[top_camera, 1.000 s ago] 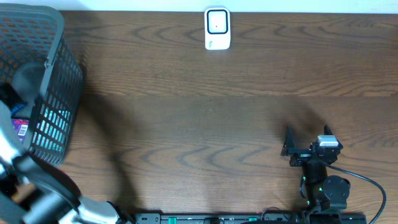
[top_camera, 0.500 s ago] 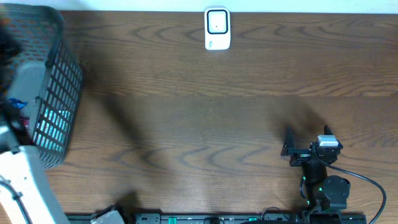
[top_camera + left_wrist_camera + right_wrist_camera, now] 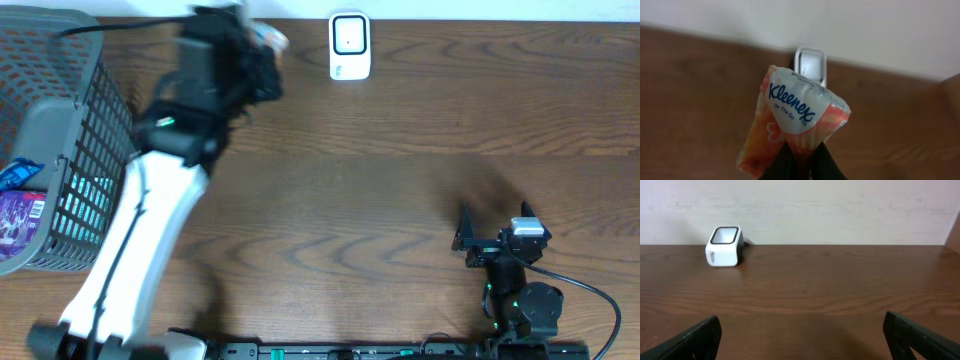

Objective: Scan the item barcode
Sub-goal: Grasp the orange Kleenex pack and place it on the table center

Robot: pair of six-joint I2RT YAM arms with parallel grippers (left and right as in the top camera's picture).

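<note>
1. Left claw point(image 3: 801, 152) is pinching the lower edge of an orange-and-white soft plastic Kleenex tissue pack point(image 3: 790, 122). Its jaws are pressing tight on the crumpled film. The pack is fanning out above the fingers, with its printed face turned towards the wrist camera.
2. Seen from overhead, the left arm is reaching to the far side of the brown wood-grain desk point(image 3: 400, 170). It is carrying the tissue pack in the air, just left of the small white box-shaped barcode scanner point(image 3: 349, 46).
3. From the left wrist, the scanner is showing directly behind the top of the pack, so the two are lining up. In my judgement, the edge grip is leaving the broad faces uncovered for the reader.
4. No barcode is showing on the face towards the camera. Whether one is sitting on the far face cannot be told.
5. Right claw point(image 3: 494, 218) is lying low at the near right of the desk, spread wide and gripping nothing. It is well apart from the scanner, apparently parked out of the way.
6. A dark grey plastic mesh basket point(image 3: 95, 130) is standing at the left edge, holding a purple packet point(image 3: 20, 215) and other goods, presumably stock for scanning.
7. Assessment: the presenting step is under way and no scan is evident. The next move is likely calling for turning the coded face to the scanner window. Creased film near the pinch is risking a poor read.
</note>
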